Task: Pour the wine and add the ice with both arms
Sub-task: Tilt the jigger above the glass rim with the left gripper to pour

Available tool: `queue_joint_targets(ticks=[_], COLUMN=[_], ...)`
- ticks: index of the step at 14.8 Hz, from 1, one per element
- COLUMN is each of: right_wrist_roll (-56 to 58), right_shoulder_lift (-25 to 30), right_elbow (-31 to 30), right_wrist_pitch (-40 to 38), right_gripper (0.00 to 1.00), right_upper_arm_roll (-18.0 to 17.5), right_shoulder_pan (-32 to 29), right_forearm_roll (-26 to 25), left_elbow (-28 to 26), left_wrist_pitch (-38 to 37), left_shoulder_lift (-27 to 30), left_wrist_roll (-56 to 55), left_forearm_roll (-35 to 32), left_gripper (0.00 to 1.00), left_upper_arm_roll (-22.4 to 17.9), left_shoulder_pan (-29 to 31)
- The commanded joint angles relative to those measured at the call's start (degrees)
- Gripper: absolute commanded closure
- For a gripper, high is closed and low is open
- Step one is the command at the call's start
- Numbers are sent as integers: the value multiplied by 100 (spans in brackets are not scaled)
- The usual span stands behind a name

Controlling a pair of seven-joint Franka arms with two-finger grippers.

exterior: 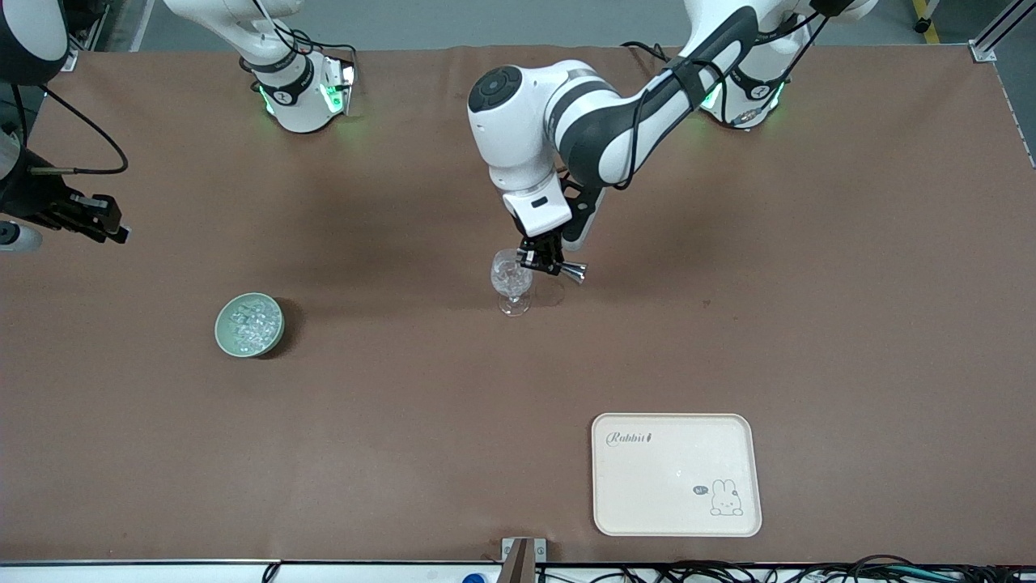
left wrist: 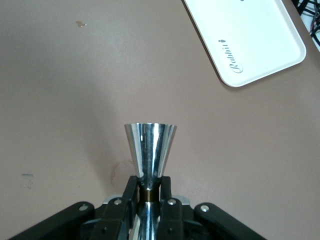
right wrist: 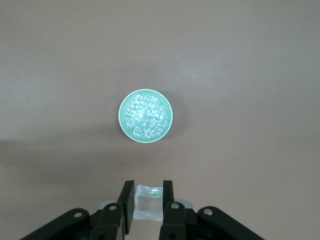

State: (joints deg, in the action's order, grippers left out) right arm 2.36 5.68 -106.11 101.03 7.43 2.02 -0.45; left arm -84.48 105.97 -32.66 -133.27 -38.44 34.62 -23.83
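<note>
Right wrist view: right claw (right wrist: 148, 202) pinches one clear, glassy ice cube (right wrist: 148, 201).

R gripper (right wrist: 148, 204) fingers (right wrist: 127, 200) pinch ice cube (right wrist: 148, 202), above green bowl (right wrist: 122, 118) w/ ice.

A brown cloth (exterior: 405, 421) covers the whole table and fills nearly all of the front view, smooth apart from a faint crease near the top centre and a few small stains. Soft, even light falls from above and leaves blurred dark shadows across the upper middle of the cloth. Along the top edge runs a strip of grey floor (exterior: 486, 20), with a yellow line (exterior: 921, 12) at the upper right and an aluminium frame post (exterior: 991, 36) at the corner. Along the bottom edge sits a white ledge (exterior: 162, 571), with tangled black cables (exterior: 769, 571) at the lower right.
</note>
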Motion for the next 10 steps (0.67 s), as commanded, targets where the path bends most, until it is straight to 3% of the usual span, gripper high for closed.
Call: queue_joint_targets(ticks=[1, 4, 7, 10], right_wrist_roll=[-104, -104, -104, -104], right_shoulder_lift=[-23, -23, -23, -23], right_elbow=[64, 64, 64, 64], right_wrist_pitch=[4, 4, 4, 4], right_gripper=[95, 95, 95, 95], right_upper_arm_roll=[-5, -5, -5, -5], right_shoulder_pan=[27, 27, 27, 27], right_forearm_roll=[-69, -60, -60, -60], left_elbow=[160, 387, 739, 784], left_wrist_pitch=[-111, -103, 81, 984], left_shoulder_lift=[14, -3, -3, -3], left_wrist_roll=[99, 266, 652, 1074], left_forearm_roll=[-120, 124, 1089, 2179], left_gripper=[100, 100, 100, 100], left_upper_arm_roll=[-43, -25, -25, -16], left_shoulder_pan=[-51, 141, 659, 1449])
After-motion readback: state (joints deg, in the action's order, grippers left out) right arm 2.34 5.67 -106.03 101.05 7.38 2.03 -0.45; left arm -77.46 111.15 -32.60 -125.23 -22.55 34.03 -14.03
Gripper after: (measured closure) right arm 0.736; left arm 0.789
